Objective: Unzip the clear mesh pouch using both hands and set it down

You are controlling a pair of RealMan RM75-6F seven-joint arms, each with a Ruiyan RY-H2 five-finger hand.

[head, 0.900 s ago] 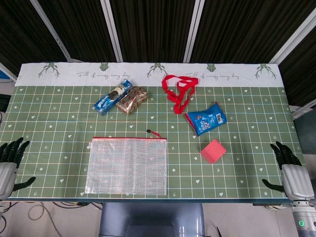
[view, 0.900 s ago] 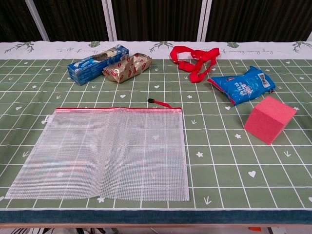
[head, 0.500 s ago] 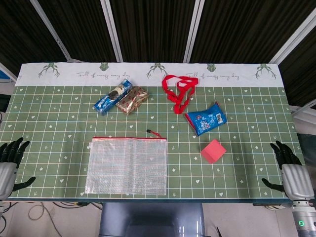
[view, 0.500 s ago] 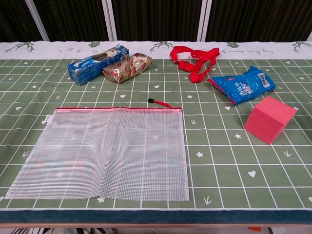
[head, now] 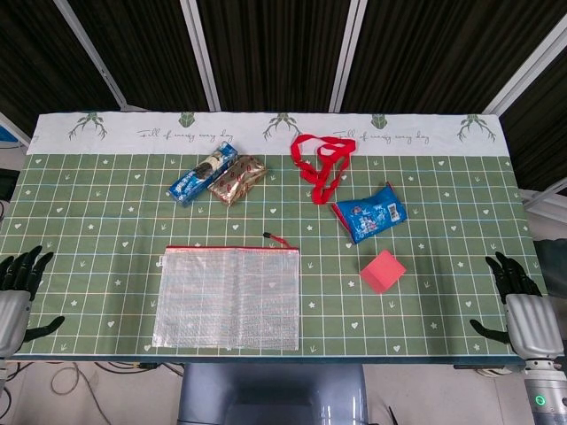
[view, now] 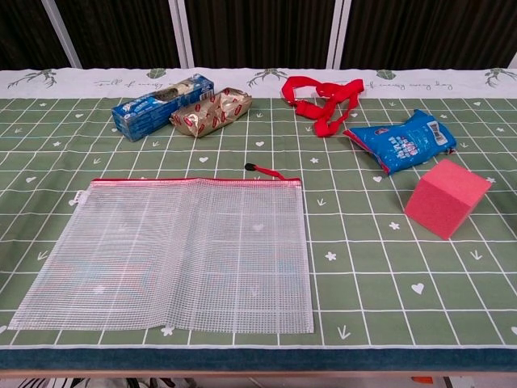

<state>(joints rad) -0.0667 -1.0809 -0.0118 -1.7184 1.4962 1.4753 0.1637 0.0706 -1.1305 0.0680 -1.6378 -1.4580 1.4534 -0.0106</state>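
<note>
The clear mesh pouch (head: 229,297) (view: 174,251) lies flat near the table's front edge, left of centre. Its red zipper runs along the far edge, with a red pull cord (head: 278,239) (view: 265,170) at the right end. My left hand (head: 16,292) hangs off the table's front left corner, fingers spread, holding nothing. Off the front right corner my right hand (head: 520,305) is likewise spread and empty. Both hands are far from the pouch and appear only in the head view.
A pink cube (head: 383,270) (view: 447,196) sits right of the pouch. Behind it lie a blue snack bag (head: 370,212) (view: 401,139) and a red lanyard (head: 321,164) (view: 325,98). A blue biscuit pack (head: 203,173) (view: 160,106) and a gold wrapper (head: 237,178) (view: 211,111) lie at the back left.
</note>
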